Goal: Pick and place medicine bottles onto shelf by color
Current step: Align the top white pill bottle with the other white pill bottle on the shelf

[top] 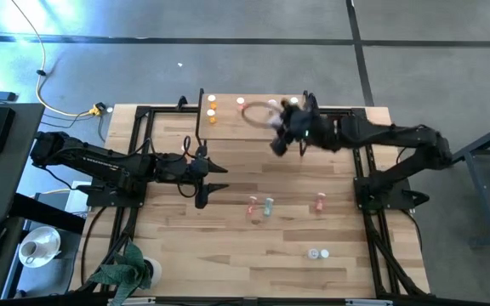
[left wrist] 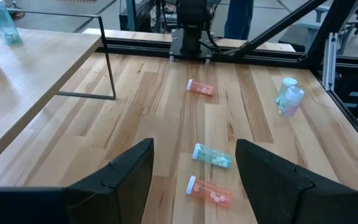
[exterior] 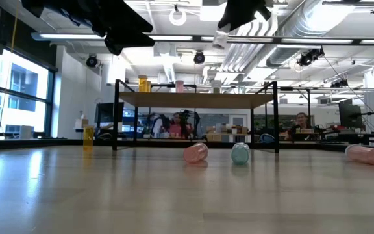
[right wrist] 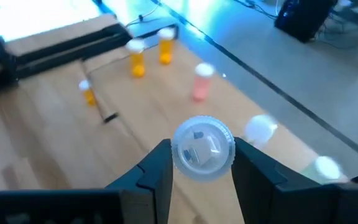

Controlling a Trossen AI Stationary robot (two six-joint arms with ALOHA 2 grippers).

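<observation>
The shelf stands at the table's far edge, with two orange medicine bottles and a pink one upright on it. My right gripper hangs high over the shelf's near edge, shut on a white-capped bottle. On the table lie a pink bottle, a teal one and another pink one; two pale ones stand upright. My left gripper waits open above the table's left middle, its fingers well short of the lying bottles. My right gripper pinches the bottle between its two fingers, on the sides just under the white cap, which faces the wrist. The body is hidden behind the cap. The bottle is lifted clear, one end showing below the fingers.
One orange bottle stands upright on the table left of the shelf's black legs. Teal and green bottles stand on the shelf's right part. A potted plant sits at the near left corner. Black frame rails line the table's sides.
</observation>
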